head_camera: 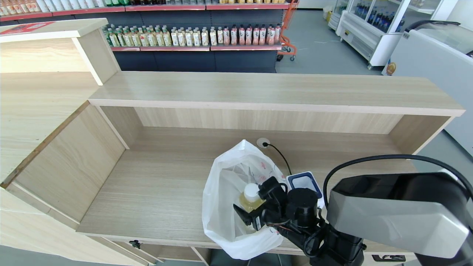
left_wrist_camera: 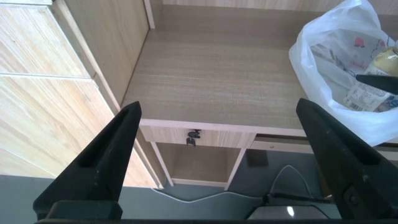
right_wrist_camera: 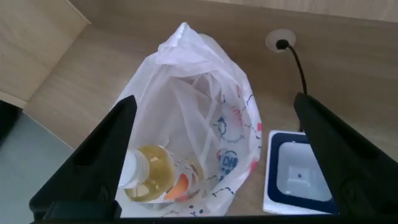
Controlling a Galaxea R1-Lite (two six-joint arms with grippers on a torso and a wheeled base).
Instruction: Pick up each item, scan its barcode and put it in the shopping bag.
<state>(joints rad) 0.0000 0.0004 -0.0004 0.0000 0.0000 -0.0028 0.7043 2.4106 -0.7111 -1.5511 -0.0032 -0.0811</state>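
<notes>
A white plastic shopping bag (head_camera: 225, 195) stands open on the lower counter (head_camera: 162, 184). Inside it a bottle (head_camera: 250, 197) with a white cap and yellow drink stands upright; in the right wrist view the bottle (right_wrist_camera: 155, 180) sits low in the bag (right_wrist_camera: 199, 112). My right gripper (head_camera: 255, 202) is down in the bag's mouth, open, with its fingers spread wide (right_wrist_camera: 214, 102) around the bottle. My left gripper (left_wrist_camera: 219, 107) is open too, held off the counter's front edge, left of the bag (left_wrist_camera: 336, 62).
A blue-and-white scanner box (head_camera: 303, 183) sits right of the bag, its black cable running to a hole (head_camera: 263, 142) in the counter. A raised shelf (head_camera: 273, 90) overhangs the back. A locked drawer (left_wrist_camera: 194, 135) is under the front edge. Bare wood lies left of the bag.
</notes>
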